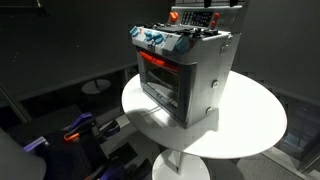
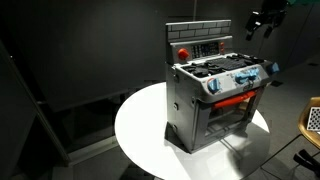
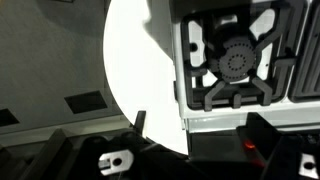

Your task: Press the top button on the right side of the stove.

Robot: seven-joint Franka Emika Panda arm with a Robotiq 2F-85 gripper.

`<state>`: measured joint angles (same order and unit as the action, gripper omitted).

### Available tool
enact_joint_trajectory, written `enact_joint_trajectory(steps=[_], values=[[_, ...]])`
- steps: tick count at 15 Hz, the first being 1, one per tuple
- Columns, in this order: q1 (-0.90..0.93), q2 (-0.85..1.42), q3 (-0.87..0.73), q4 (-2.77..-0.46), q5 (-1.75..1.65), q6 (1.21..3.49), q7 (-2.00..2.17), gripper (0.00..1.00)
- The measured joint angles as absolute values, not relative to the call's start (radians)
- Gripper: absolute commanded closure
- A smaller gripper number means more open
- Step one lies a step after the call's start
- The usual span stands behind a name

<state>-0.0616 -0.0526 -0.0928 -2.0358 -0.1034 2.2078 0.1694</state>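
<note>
The stove point(image 1: 185, 75) is a small grey toy oven standing on a round white table point(image 1: 250, 125). It has blue-white knobs point(image 1: 155, 40) along the top front edge, a red-orange door handle and a dark back panel with a red button point(image 2: 183, 50). It shows in both exterior views point(image 2: 215, 100). My gripper point(image 2: 262, 22) hangs in the air above and behind the stove, touching nothing. In the wrist view its fingers point(image 3: 200, 135) appear spread and empty over a black burner grate point(image 3: 237, 62) and the edge of the stovetop.
The table edge point(image 3: 112, 70) drops to a dark floor. Blue and red clamps are fixed to my base stand, and a white item point(image 1: 95, 87) lies on the floor beside the table. A pale object point(image 2: 312, 120) stands at the frame's edge.
</note>
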Motion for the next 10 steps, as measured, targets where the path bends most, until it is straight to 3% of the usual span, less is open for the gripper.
enact_joint_trajectory(steps=[10], values=[[-0.073, -0.17, -0.094, -2.029, -0.065, 1.814, 0.062, 0.0]])
